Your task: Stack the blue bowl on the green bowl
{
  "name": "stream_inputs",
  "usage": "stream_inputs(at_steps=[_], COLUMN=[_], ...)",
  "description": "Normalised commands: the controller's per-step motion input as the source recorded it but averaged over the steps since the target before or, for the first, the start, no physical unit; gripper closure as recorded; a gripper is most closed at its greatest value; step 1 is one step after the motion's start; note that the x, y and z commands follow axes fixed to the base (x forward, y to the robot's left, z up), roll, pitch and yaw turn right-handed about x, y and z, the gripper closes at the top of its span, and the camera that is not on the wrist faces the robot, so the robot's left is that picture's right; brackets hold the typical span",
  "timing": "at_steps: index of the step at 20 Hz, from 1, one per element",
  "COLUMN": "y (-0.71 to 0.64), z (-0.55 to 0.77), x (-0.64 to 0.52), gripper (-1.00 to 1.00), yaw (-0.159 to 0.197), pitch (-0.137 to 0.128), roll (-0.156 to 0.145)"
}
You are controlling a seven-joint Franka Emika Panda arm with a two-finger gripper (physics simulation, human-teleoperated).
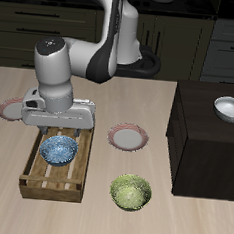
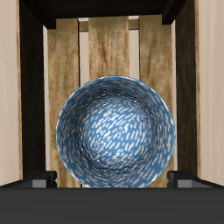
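The blue bowl [image 1: 59,150] sits upright inside a slatted wooden crate [image 1: 48,190], toward the crate's back end. In the wrist view the blue bowl [image 2: 115,133] fills the middle of the picture, resting on the crate's slats [image 2: 108,44]. My gripper [image 1: 59,132] hangs just above the bowl's back rim, open, with nothing between its fingers. The wrist view shows the gripper [image 2: 112,181] with its two fingertips [image 2: 40,180] spread a little narrower than the bowl. The green bowl [image 1: 131,193] stands upright on the table beside the crate, near the front edge, apart from the gripper.
A pink-rimmed plate [image 1: 128,138] lies on the table behind the green bowl, and another plate [image 1: 10,109] lies past the crate's far side. A plain white bowl [image 1: 230,108] rests on a dark cabinet [image 1: 201,152] at the table's side.
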Motion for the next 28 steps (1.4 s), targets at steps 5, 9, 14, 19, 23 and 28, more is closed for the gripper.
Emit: stream_inputs(at_steps=[5,9,14,19,23,28], y=[0.15,0.06,0.07,0.11,0.22,0.01], z=[-0.23,-0.24,-0.30,-0.29,-0.16,0.07], x=[0.00,-0.03,-0.05,-0.07,-0.18,-0.04], gripper=[-1.00,-1.00,-1.00,-1.00,1.00,1.00], yaw=[0.004,0.015,0.016,0.007,0.011,0.009], pitch=[0.028,0.034,0.040,0.053,0.014,-0.006], roll=[0.018,0.013,0.017,0.021,0.072,0.011])
